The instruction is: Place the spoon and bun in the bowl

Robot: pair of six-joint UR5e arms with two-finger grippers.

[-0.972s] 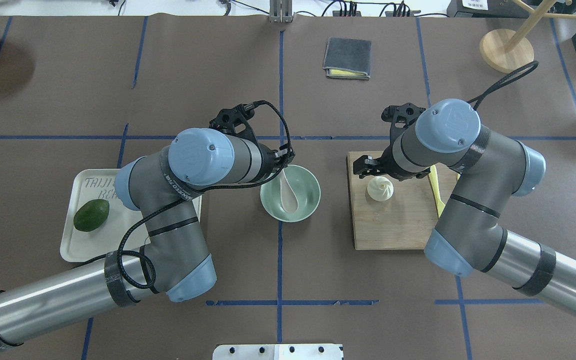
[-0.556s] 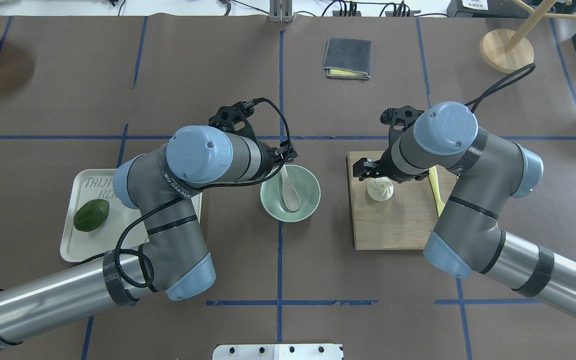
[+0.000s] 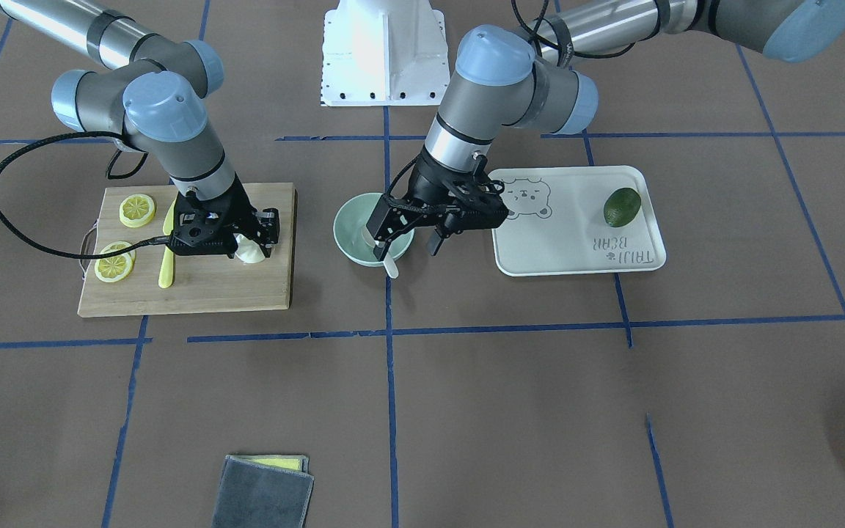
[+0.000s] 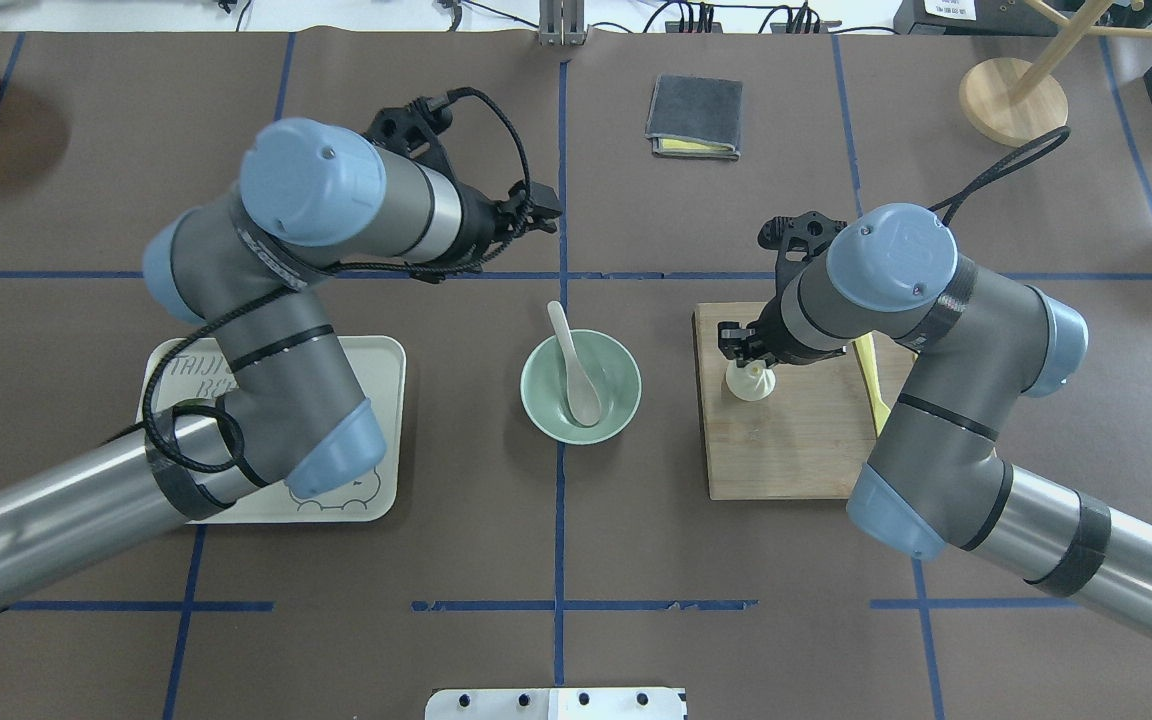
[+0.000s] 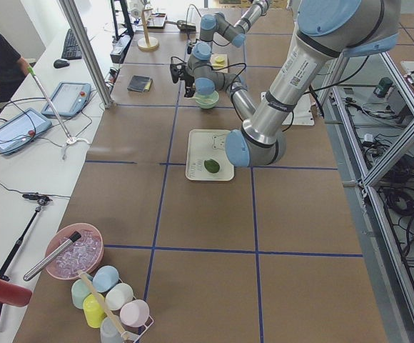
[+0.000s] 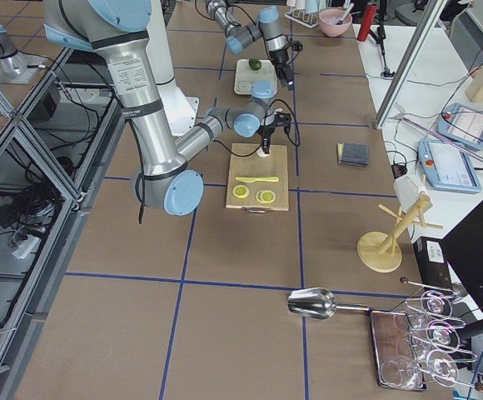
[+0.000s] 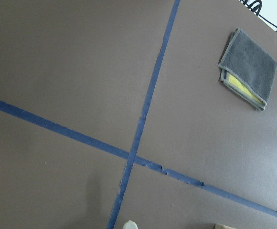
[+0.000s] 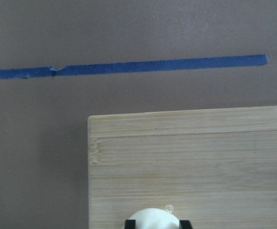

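Brown blue-taped table; left end effector agape, empty; right end effector tight around bun on board.

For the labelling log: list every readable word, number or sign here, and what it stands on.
Lettering printed on the tray, upside down in the front-facing view, near a drawn bear face: too unclear to read.
White lettering on the left arm's black band: too blurred to read.
Nothing readable shows.

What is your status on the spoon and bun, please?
Left gripper open. Spoon in bowl. Right gripper shut on bun, on board. Nothing between bun and bowl.
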